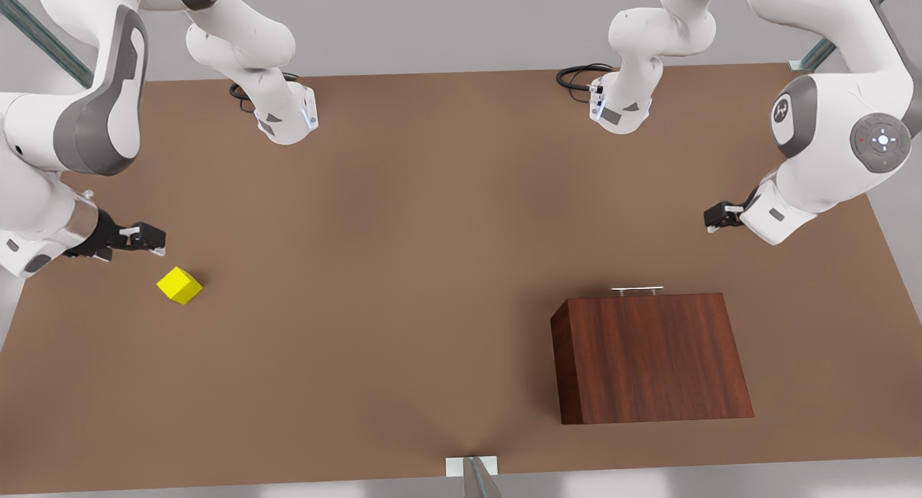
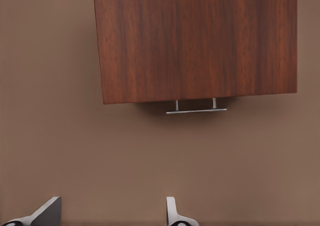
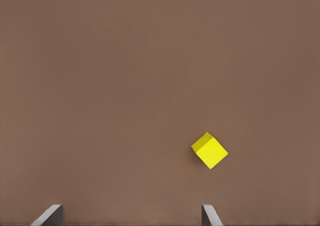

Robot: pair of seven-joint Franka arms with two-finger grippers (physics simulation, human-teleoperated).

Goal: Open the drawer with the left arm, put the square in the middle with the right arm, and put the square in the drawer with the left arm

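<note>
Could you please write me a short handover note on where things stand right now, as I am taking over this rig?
Left gripper: open, empty, above the table on the front view's right, short of the cabinet's handle.
Right gripper: open, empty, on the front view's left, close to the yellow cube but not touching it.
Cabinet: drawer looks shut.
Done: nothing yet.
Left: the left arm pulls the drawer open, the right arm moves the cube to the table's middle, then the left arm puts it in the drawer.
</note>
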